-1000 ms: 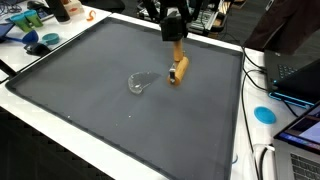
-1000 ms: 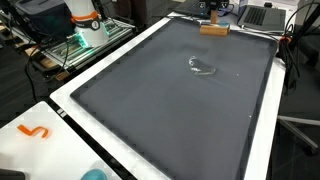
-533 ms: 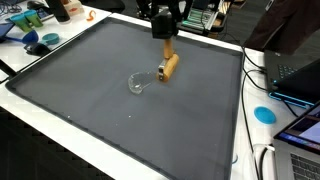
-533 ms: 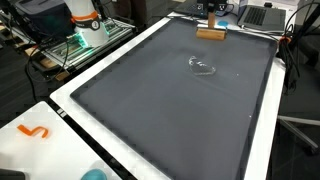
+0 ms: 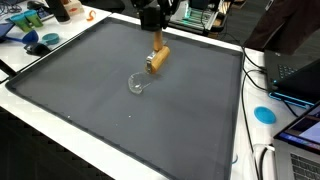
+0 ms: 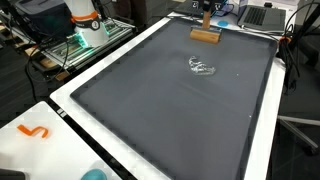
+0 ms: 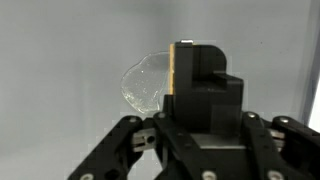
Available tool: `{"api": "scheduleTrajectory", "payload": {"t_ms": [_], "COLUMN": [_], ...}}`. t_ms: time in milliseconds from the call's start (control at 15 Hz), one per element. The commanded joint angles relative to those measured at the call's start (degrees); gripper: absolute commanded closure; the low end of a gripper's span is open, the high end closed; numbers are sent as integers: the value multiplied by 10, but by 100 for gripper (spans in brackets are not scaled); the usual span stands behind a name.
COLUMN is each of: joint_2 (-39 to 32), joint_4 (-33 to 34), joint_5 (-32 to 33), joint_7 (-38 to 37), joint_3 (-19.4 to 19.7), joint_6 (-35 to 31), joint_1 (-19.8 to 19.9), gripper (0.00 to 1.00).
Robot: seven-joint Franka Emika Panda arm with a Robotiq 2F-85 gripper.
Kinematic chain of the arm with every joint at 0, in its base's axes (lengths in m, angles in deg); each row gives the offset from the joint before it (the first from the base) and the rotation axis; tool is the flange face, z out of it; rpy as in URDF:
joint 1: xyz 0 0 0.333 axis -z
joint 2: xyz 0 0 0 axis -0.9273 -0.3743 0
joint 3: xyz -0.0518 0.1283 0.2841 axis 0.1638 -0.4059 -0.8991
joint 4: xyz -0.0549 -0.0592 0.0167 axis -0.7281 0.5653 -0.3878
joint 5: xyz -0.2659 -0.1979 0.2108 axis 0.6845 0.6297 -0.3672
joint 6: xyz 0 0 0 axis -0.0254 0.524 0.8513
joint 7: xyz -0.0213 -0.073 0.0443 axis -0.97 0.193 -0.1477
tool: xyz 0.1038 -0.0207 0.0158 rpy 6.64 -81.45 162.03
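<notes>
The white table carried a dark grey mat with a raised rim, which covered most of the tabletop in both exterior views. A laptop stood off the mat at the table's edge, with cables beside it.

The gripper hung over the far part of the mat, near its back rim. Its fingers were clamped on a wooden roller, taking it by the handle. The roller was tan, with its cylinder lying crosswise below the upright handle. The cylinder hung clear of the mat surface. In the wrist view, only a narrow tan edge of the roller showed beside the black finger hardware.

A clear plastic piece lay on the mat just in front of the roller, close to it but apart from it. It was rounded and transparent. In an exterior view it showed only as a pale glinting outline on the grey surface. In the wrist view it appeared as a translucent curved shape directly beyond the roller's edge. Its exact form could not be determined.

A small blue disc lay on the white table outside the mat's rim. An orange S-shaped piece lay on the table at the opposite corner, well apart from the gripper.
</notes>
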Motion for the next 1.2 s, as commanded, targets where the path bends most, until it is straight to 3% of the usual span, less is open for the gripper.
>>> {"api": "scheduleTrajectory", "payload": {"t_ms": [0,1133], "joint_2": [8,28], "joint_4": [15,37], "joint_5": [28,147], "joint_7": [-29,-38], "joint_3": [9,37], "joint_6": [36,99], "joint_1": [-3,9], "gripper": [76,76]}}
